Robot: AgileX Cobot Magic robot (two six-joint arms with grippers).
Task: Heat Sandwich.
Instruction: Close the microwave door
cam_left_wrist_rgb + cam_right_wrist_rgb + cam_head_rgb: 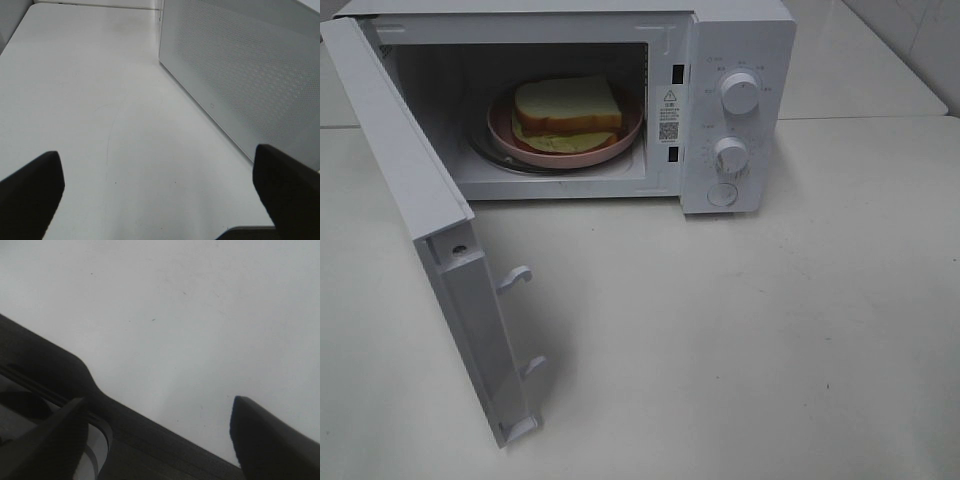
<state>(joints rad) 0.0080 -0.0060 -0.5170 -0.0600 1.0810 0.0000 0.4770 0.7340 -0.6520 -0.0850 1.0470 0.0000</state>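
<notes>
White-bread sandwich (567, 108) on pink plate (625, 137) inside open microwave (735, 60), at back of bench (770, 350). Left tool (157, 192) wide, holding nothing, beside door (240, 75), well apart from sandwich. Right tool (155, 437) also spread, nothing btwn fingers, over bare bench.

One microwave (735, 60) counted, with one door (400, 150) at microwave's left. Two knobs counted on microwave front panel: upper knob (740, 92), lower knob (731, 155). One round button (722, 194) counted on same panel. Inside microwave: one sandwich (567, 108) of two bread slices, one pink plate (620, 140), one glass turntable (485, 150). Two grippers counted: left gripper (160, 185), right gripper (160, 425), two fingers each.
</notes>
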